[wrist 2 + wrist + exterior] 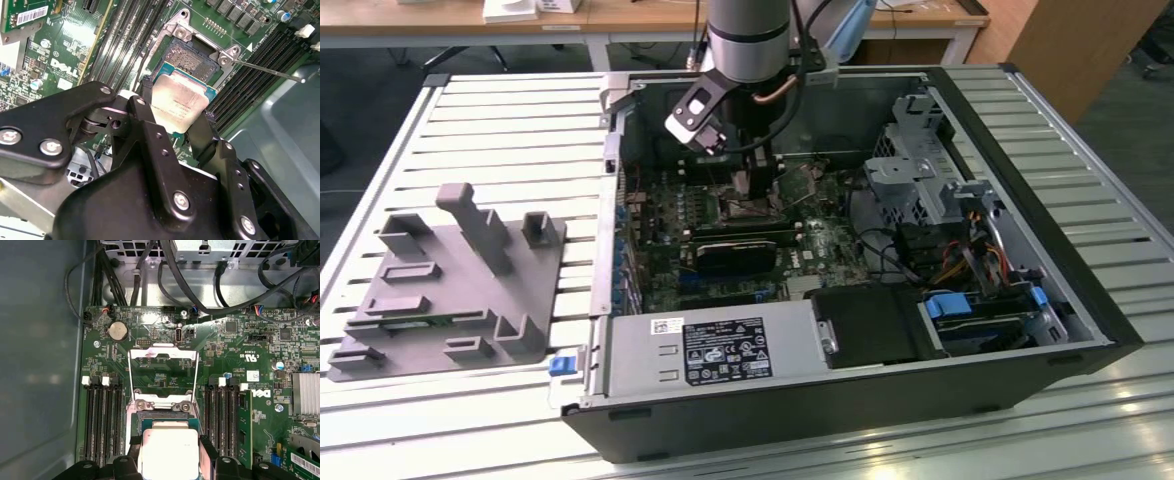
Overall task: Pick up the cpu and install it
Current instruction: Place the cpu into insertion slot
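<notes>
Silver-topped cpu [179,102] is clamped between my fingers [206,132], at the open socket [192,52], centre of the second wrist view.

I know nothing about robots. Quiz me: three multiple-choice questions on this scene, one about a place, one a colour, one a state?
1. Where does the grey fixture stand, relative to the computer case? A inside; B outside, at the exterior view's left; C on top.
2. The cpu has a top that is: A silver; B red; C black.
3. The jaws are: A empty; B shut on the cpu; C gripping a screwdriver.

B, it stands on the slatted table beside the case. A, bright metal in both wrist views. B, the chip sits between them.
</notes>
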Tool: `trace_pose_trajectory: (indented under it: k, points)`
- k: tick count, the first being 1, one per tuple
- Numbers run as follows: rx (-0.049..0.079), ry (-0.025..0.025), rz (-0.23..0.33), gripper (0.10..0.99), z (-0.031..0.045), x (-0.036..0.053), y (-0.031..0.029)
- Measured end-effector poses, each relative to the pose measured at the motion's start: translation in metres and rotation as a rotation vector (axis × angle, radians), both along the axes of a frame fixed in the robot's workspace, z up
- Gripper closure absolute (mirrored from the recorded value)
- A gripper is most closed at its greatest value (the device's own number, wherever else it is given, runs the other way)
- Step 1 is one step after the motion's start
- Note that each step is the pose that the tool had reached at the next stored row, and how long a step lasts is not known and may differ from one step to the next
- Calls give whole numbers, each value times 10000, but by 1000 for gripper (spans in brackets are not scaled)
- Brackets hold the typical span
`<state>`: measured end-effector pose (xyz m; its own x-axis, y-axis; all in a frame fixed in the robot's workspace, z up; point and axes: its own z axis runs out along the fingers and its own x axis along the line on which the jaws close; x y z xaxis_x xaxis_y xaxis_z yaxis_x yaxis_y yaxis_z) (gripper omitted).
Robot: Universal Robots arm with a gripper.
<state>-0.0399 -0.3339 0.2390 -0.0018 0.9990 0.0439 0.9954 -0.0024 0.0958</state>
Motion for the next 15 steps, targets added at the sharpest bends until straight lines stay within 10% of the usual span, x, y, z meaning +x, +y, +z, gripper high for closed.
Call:
trace_pose_trajectory:
  k: [15]
  points:
    - [-1,1,-27,549,-110,0,0]
